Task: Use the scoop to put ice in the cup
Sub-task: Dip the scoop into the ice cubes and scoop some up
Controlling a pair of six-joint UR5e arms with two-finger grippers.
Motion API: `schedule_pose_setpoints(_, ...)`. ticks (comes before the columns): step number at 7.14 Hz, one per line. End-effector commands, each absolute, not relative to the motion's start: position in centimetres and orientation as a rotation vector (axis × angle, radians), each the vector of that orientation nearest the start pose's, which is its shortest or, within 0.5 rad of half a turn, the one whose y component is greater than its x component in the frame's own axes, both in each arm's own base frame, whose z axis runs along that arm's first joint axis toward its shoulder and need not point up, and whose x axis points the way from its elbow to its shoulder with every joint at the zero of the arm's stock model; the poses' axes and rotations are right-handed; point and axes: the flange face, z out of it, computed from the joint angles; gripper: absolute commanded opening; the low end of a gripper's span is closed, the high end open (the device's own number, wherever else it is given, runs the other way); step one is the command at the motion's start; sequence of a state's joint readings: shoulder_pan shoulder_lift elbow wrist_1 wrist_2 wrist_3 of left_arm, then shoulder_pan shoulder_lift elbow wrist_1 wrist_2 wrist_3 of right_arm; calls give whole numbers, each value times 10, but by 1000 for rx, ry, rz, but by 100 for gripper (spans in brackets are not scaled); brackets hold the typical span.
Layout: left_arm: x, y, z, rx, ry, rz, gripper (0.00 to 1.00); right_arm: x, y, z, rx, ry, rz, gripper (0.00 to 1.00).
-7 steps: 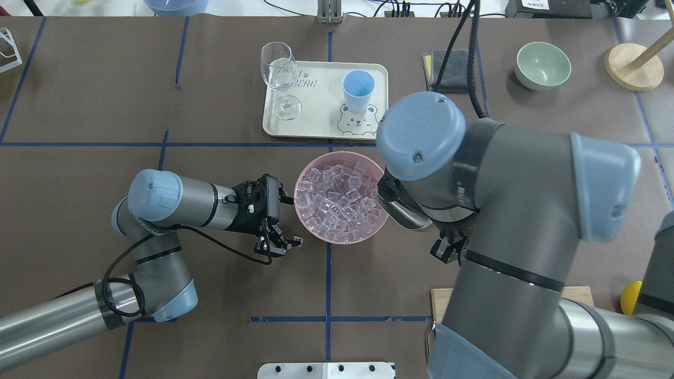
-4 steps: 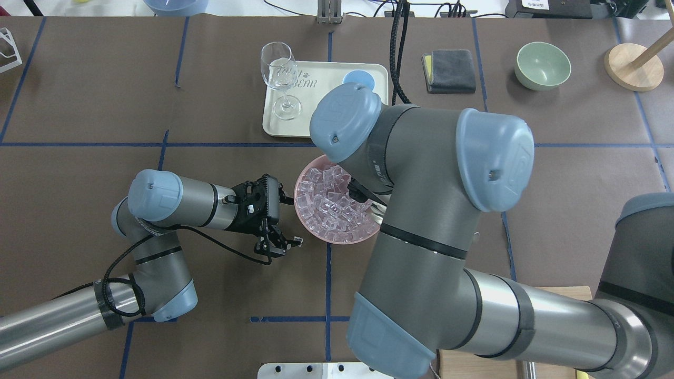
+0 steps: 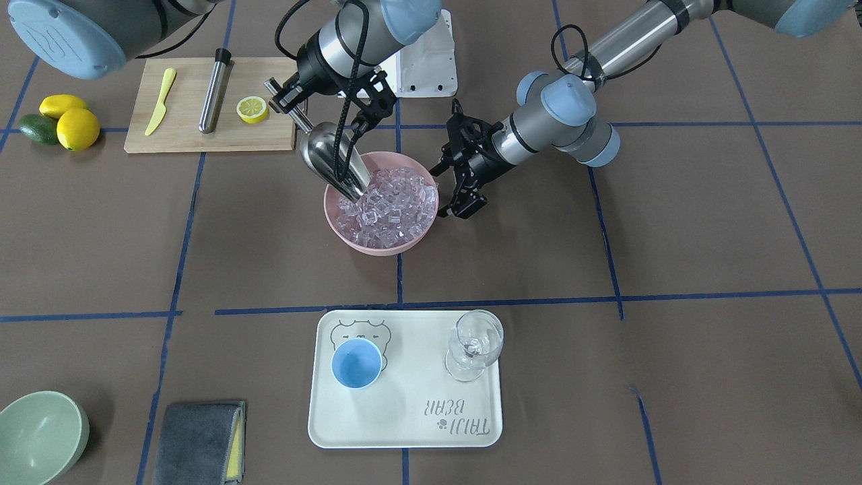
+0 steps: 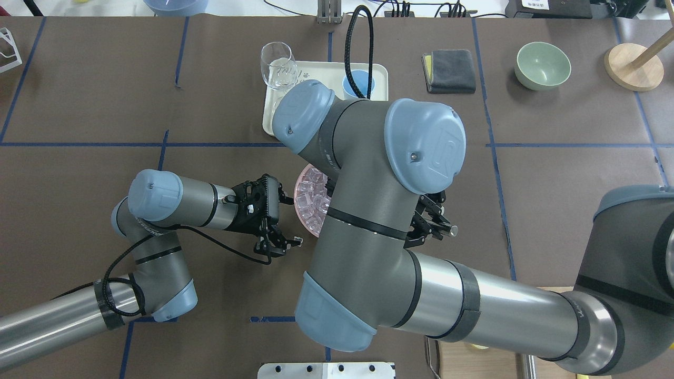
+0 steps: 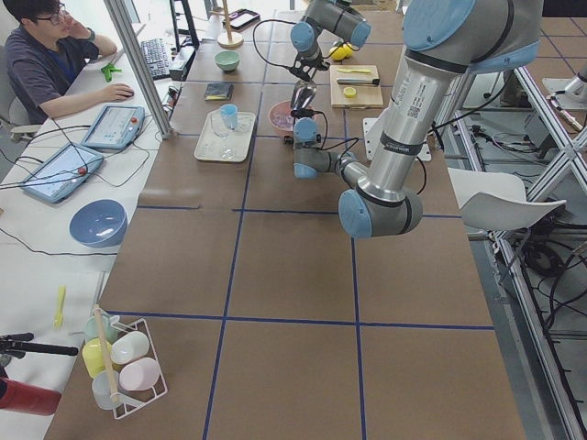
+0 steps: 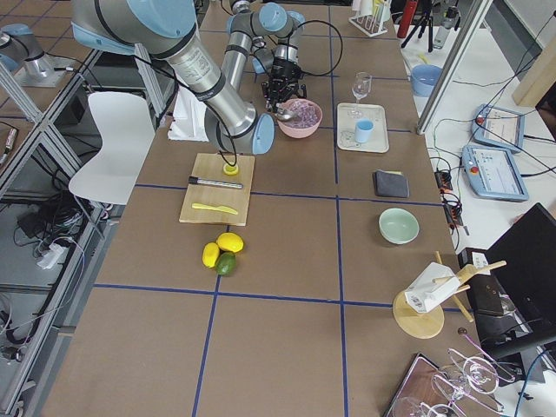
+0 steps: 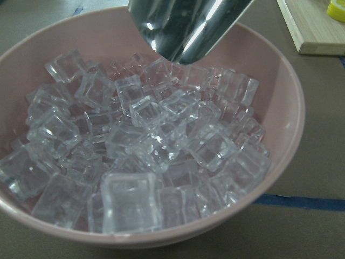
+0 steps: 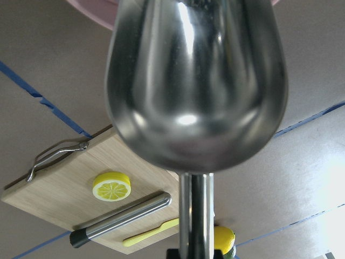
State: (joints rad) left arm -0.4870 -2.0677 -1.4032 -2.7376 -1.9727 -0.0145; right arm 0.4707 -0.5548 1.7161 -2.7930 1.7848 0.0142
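Observation:
My right gripper (image 3: pixel 291 108) is shut on the thin handle of the steel scoop (image 3: pixel 330 158), which tilts down with its lip at the ice (image 3: pixel 394 199) in the pink bowl (image 3: pixel 380 244). In the left wrist view the scoop (image 7: pixel 186 24) hangs just over the ice cubes (image 7: pixel 145 145); the part of its trough that shows holds no ice. The right wrist view shows the scoop's hollow inside. My left gripper (image 3: pixel 463 202) is open and empty, close beside the bowl's rim. The light-blue cup (image 3: pixel 357 364) stands empty on the cream tray (image 3: pixel 404 431).
A wine glass (image 3: pixel 475 343) stands on the tray beside the cup. A wooden board (image 3: pixel 195 131) holds a yellow-green knife (image 3: pixel 160 101), a steel cylinder (image 3: pixel 214 91) and a lemon half (image 3: pixel 252 109). A green bowl (image 3: pixel 37 438) and a grey cloth (image 3: pixel 199 424) lie further off.
My right arm has swung left over the bowl and tray, carrying the scoop from the bowl's right side in over the ice. The left arm has not moved.

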Motion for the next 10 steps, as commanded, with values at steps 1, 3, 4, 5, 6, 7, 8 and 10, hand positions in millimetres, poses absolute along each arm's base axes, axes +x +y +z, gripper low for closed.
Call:
schedule_pose_setpoints(1, 550, -398, 316, 1166, 1120, 1142, 100, -519, -380, 131, -217, -128, -1083, 0)
schedule_pose_setpoints(3, 550, -398, 316, 1166, 1120, 1142, 100, -539, -384, 137, -180, -149, -1090, 0)
schedule_pose_setpoints(4, 550, -399, 316, 1166, 1120, 1142, 100, -546, -385, 144, -157, -162, -1091, 0)
schedule_pose_setpoints(5, 550, -399, 317, 1166, 1120, 1142, 100, -549, -385, 146, -139, -173, -1090, 0)
schedule_pose_setpoints(6, 549, -398, 316, 1171, 1122, 1142, 100, -553, -386, 156, -116, -188, -1093, 0)
schedule_pose_setpoints(7, 549, -398, 316, 1171, 1122, 1142, 100, -559, -388, 174, -91, -203, -1089, 0)
schedule_pose_setpoints(8, 549, -398, 316, 1171, 1122, 1142, 100, -564, -388, 194, -47, -216, -1066, 0)
schedule_pose_setpoints(10, 549, -398, 316, 1171, 1122, 1142, 100, -550, -383, 198, 37, -262, -1070, 0)
